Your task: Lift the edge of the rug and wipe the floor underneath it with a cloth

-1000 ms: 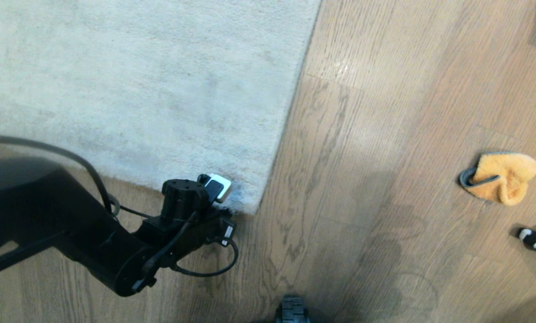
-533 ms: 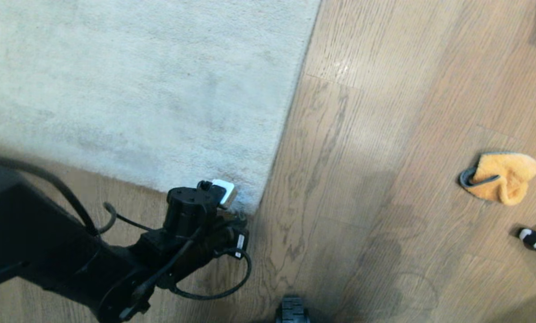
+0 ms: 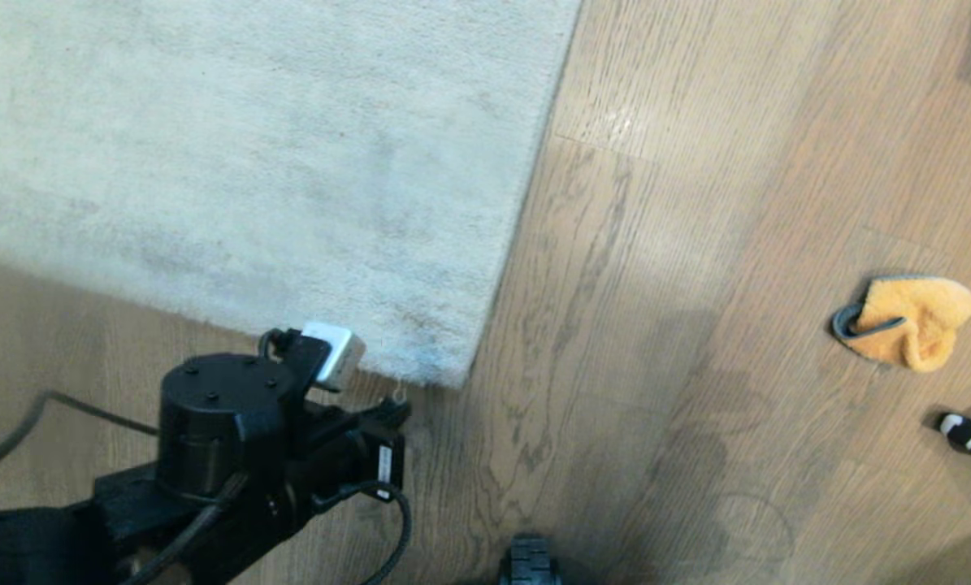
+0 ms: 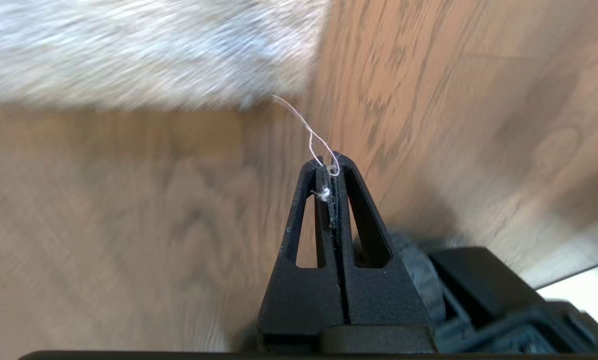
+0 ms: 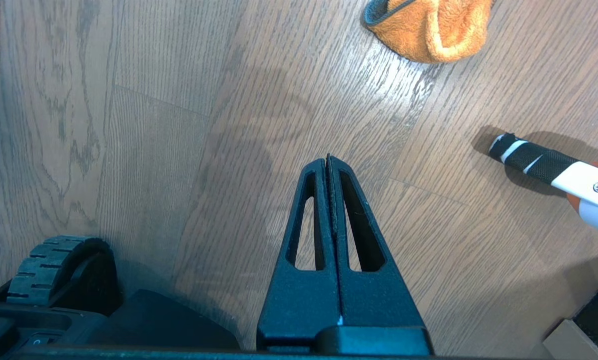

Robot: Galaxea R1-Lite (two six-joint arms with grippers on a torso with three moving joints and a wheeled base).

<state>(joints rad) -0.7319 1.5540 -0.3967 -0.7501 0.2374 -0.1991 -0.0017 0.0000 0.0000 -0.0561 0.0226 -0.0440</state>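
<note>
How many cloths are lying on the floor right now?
1: the orange cloth sits crumpled on the bare floor, off to the right of the rug. More may lie outside the views.

Head cam looks down; wrist cams low, near floor point(image 3: 696, 244); head and right wrist share cloth point(image 3: 912, 318).

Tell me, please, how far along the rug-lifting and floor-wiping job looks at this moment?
Nothing looks finished. The rug lies flat on the floor. The left gripper is shut just off the rug's near corner, pinching only a loose thread, not the edge. The cloth sits untouched to the right; the right gripper hangs shut, holding nothing. Lifting and wiping both remain.
</note>
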